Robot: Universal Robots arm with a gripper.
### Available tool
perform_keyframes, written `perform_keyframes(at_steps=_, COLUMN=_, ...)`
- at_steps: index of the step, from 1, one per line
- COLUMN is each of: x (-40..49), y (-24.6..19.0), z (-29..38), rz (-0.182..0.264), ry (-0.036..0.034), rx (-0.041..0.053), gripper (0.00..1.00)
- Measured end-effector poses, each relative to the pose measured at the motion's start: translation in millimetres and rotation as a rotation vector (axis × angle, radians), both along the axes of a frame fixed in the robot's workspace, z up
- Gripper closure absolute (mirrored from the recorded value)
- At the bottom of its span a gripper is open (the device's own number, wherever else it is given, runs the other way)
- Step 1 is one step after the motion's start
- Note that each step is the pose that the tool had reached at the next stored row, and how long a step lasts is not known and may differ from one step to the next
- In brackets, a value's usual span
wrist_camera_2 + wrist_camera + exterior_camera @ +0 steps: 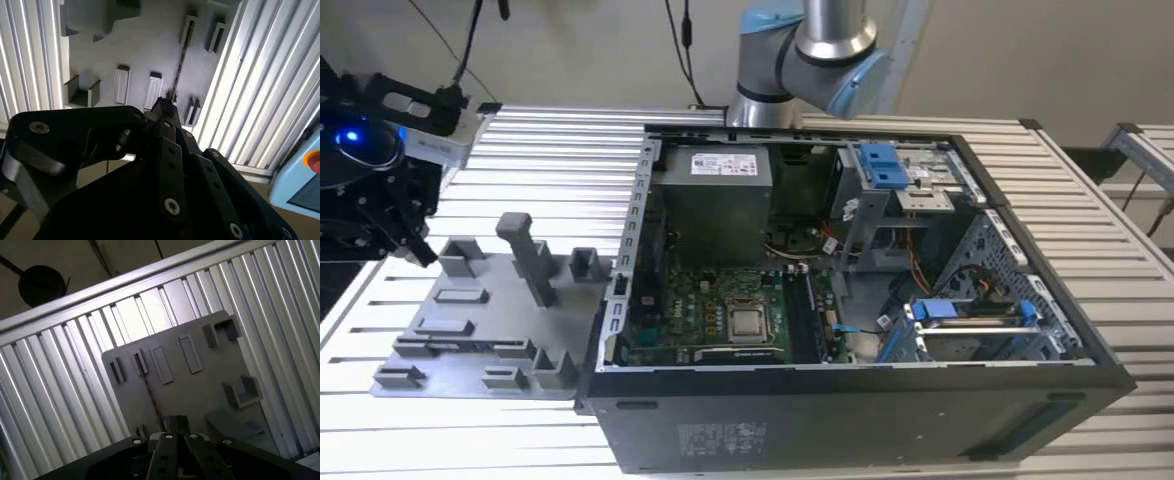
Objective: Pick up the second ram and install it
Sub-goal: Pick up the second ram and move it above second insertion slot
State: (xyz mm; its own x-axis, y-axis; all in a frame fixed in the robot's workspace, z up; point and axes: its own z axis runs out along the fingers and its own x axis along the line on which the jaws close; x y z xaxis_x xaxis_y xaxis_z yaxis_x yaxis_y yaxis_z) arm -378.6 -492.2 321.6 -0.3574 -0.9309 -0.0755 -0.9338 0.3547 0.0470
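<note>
The second ram [180, 62] is a thin dark stick standing on its edge in the grey holder tray [145, 45], held between small upright posts. The first wrist view shows the ram [151, 392] edge-on, crossing the tray [200, 385]. My gripper [163, 106] hangs well above the tray, its black fingers [169, 424] pressed close together with nothing between them, roughly over one end of the stick. In the exterior view the gripper [416, 255] sits at the far left, above the tray's [480, 330] back left corner.
An open computer case [854, 400] lies to the tray's right in the exterior view, with the green motherboard [714, 310], power supply [714, 195] and blue drive brackets [881, 165] inside. One tall post rises from the tray. Everything rests on a ribbed aluminium table [547, 150].
</note>
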Motion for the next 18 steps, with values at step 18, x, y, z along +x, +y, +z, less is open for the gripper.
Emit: perform_keyframes(at_steps=18, x=0.0, y=0.0, z=-5.9, rz=0.258, ry=-0.0455, rx=-0.0475, gripper=0.89)
